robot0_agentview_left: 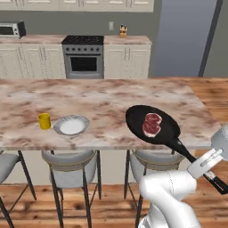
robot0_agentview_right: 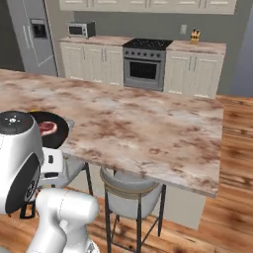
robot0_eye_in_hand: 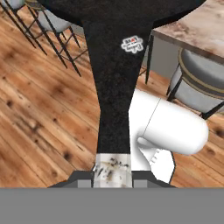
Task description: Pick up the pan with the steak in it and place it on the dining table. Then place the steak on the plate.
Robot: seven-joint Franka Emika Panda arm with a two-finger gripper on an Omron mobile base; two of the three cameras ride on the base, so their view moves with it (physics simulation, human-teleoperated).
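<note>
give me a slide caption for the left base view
Gripper shut on the pan handle, holding pan and steak over the dining table edge, right of the plate.

Even, shadowless, slightly soft rendering

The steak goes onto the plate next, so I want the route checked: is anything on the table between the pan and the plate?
Nothing visible: bare dining table lies between pan and plate.
</note>
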